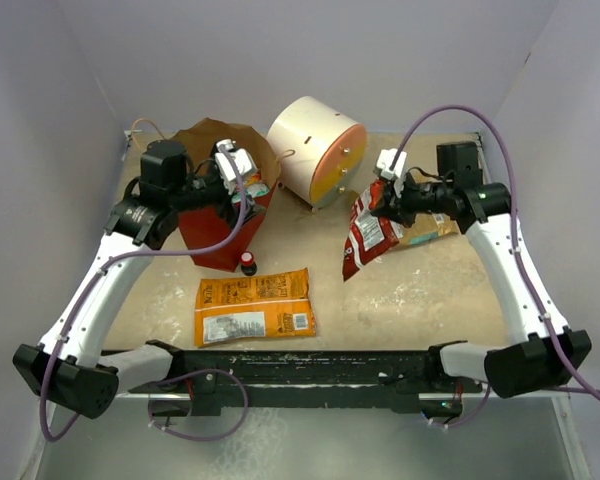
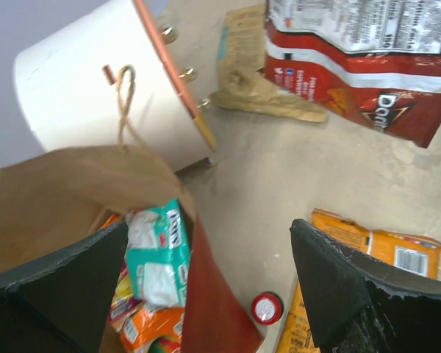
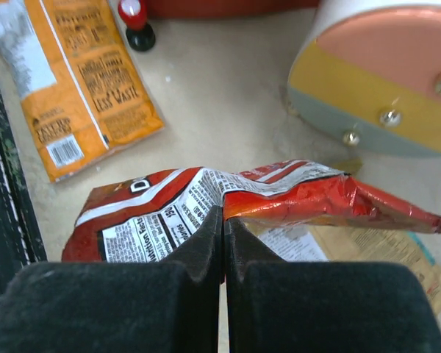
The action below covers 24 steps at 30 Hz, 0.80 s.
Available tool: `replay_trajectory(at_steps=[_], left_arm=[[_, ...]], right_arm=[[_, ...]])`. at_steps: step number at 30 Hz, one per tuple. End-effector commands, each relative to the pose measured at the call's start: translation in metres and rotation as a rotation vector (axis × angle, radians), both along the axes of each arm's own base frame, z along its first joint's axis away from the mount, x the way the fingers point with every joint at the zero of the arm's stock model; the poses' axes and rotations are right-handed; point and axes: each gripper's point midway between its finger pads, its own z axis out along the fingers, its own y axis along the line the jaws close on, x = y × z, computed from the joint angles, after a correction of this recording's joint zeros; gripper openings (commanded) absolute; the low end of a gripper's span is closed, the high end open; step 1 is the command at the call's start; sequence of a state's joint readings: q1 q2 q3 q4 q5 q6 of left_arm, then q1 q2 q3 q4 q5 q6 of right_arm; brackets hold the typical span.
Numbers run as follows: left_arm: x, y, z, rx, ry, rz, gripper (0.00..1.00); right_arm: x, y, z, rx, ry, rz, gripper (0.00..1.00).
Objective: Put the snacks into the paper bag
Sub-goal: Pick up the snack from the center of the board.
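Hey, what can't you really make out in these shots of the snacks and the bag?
- Paper bag interior: top view, left arm covers the mouth; left wrist view shows only the top packets.
- Tan-brown packet: partly under the dark red packet, every view.
- Orange packet: cut by frame edges in both wrist views.

Red paper bag [image 1: 218,242], brown inside; orange packet [image 1: 255,307]; dark red packet [image 1: 370,238], white label; teal packet [image 2: 158,257]

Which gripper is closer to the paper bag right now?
Left. The left gripper hangs open just above the mouth of the paper bag. The right gripper is well off to the right, past the round drawer unit, shut on the red chip bag.
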<state>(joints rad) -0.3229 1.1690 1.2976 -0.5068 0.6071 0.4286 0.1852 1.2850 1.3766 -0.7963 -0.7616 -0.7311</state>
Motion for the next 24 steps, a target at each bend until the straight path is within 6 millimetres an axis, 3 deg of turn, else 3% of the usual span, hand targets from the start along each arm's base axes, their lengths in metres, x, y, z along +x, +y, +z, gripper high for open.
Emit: replay_trajectory(at_steps=[1,5,9,17,22,24], left_arm=[[-0.018,-0.033,0.031,-0.066,-0.037,-0.135,0.94],[-0.028,-0.062,0.037,-0.036,-0.066,-0.183,0.93],[-0.032,-0.084,0.052,-0.04,-0.079,-0.215,0.92],[-0.039,-0.121,0.08,0.014,-0.182,-0.29,0.92],[-0.046,-0.141,0.062,0.103,-0.231,-0.343,0.93],[-0.04,-0.146,0.052,0.148,-0.255,-0.315,0.92]], right_arm=[[-0.004,0.024,0.073,0.213,-0.099,0.016,0.0],[0.008,0.033,0.125,0.425,-0.112,-0.094,0.0],[0.023,0.036,0.16,0.563,-0.102,-0.181,0.0],[0.045,0.038,0.161,0.635,0.007,-0.276,0.0],[0.045,0.039,0.161,0.657,0.028,-0.281,0.0],[0.044,0.04,0.162,0.662,0.037,-0.273,0.0]])
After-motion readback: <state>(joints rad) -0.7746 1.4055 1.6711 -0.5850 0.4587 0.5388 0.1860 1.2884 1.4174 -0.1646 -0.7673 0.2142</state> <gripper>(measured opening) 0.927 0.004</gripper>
